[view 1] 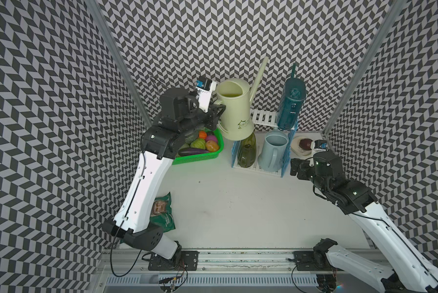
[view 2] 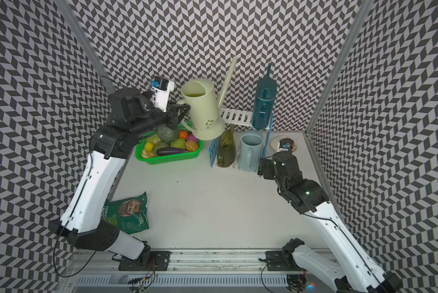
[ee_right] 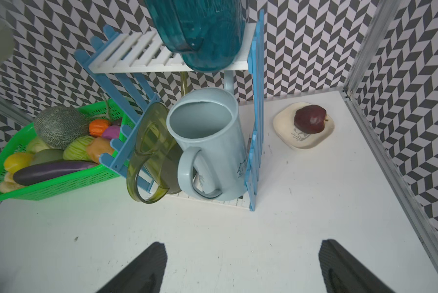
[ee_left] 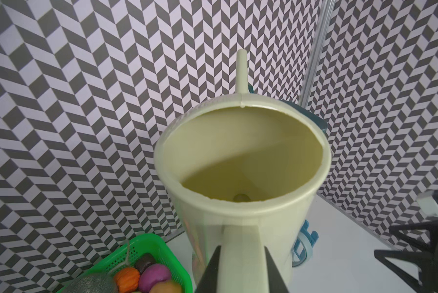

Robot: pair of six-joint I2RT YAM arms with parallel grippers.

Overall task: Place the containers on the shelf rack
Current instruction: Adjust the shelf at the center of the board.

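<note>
My left gripper is shut on the handle of the cream container, holding it upright in the air by the left end of the shelf rack. The left wrist view looks into its open mouth, with the gripper clamping the handle. The dark teal container stands on the right of the upper shelf. On the lower shelf are the olive-green container and the pale blue one. My right gripper is open and holds nothing, high over the table at the rack's front right corner.
A green mesh basket of produce sits just left of the rack, under my left arm. A green snack bag lies at the front left. A cream plate with a dark red apple sits right of the rack. Patterned walls close three sides.
</note>
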